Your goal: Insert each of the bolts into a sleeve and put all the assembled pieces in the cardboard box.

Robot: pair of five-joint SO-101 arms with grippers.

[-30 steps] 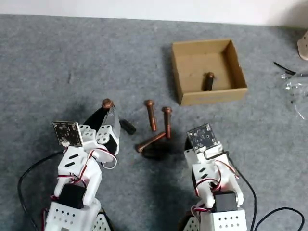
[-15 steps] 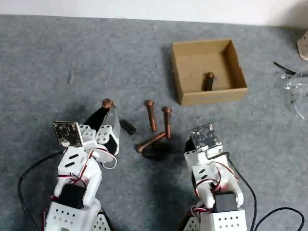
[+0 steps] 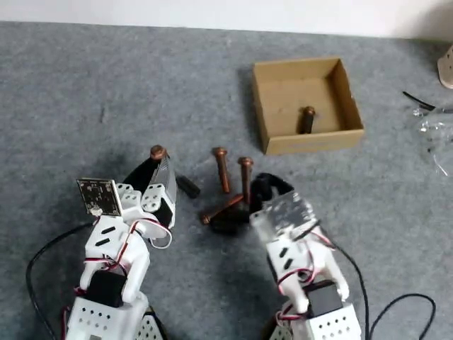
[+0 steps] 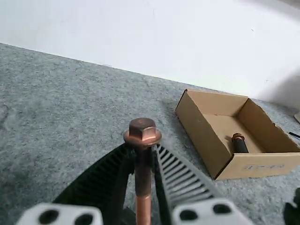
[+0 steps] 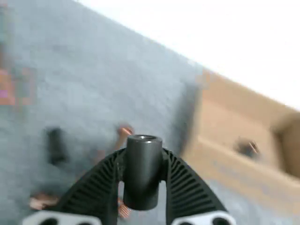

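Observation:
My left gripper (image 3: 157, 166) is shut on a copper bolt (image 3: 157, 152) and holds it upright with the hex head (image 4: 142, 131) on top. My right gripper (image 3: 267, 190) is shut on a black sleeve (image 5: 142, 168), its bore facing up, just right of the loose bolts. Three more bolts lie mid-table: two side by side (image 3: 221, 168) (image 3: 245, 177) and one slanted (image 3: 221, 208). A black sleeve (image 3: 187, 186) lies between the arms, another (image 3: 225, 224) by the slanted bolt. The cardboard box (image 3: 269, 106) at the back right holds one assembled piece (image 3: 308, 119).
Grey carpet covers the table. Clear plastic parts and a black cable (image 3: 430, 119) lie at the right edge, with a beige object (image 3: 446, 67) in the far right corner. The white wall runs along the far edge.
My right arm has swung forward and to the left, bringing the black sleeve over beside the loose bolts. My left arm and its bolt have not moved.

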